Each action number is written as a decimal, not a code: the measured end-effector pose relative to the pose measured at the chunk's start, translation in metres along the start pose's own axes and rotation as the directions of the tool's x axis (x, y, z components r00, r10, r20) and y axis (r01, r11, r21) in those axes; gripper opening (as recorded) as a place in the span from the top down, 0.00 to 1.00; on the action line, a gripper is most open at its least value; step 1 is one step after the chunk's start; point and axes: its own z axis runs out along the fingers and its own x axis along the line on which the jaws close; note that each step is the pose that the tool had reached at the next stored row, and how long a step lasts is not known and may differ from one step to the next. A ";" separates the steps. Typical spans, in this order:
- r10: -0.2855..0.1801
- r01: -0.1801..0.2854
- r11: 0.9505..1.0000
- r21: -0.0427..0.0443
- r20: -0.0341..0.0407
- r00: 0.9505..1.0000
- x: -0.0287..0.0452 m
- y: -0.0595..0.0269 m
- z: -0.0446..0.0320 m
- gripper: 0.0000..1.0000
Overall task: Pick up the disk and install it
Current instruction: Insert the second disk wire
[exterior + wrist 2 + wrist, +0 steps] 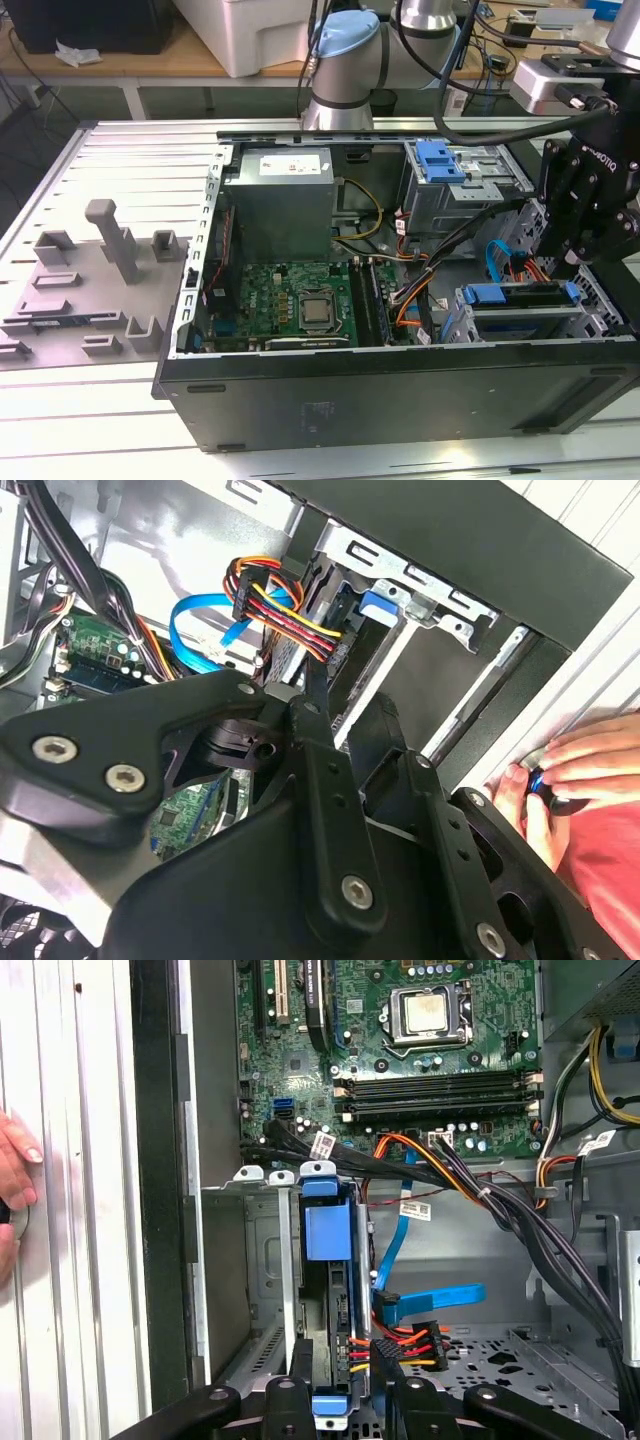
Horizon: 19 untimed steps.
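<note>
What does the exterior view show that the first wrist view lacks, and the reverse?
Exterior view alone: the grey fixture blocks on the table beside the case, and the arm's base joint. First wrist view alone: a person's hand resting outside the case wall. Both: the motherboard, the disk in its blue carrier at the drive cage, and the blue data cable.
</note>
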 end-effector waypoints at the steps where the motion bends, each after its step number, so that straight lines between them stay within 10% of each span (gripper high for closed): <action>1: 0.000 0.000 1.000 0.000 0.000 1.000 0.0000 0.0000 0.0000 0.64; 19: -0.064 0.064 0.998 0.007 -0.002 0.998 -0.0182 0.0140 -0.0006 0.64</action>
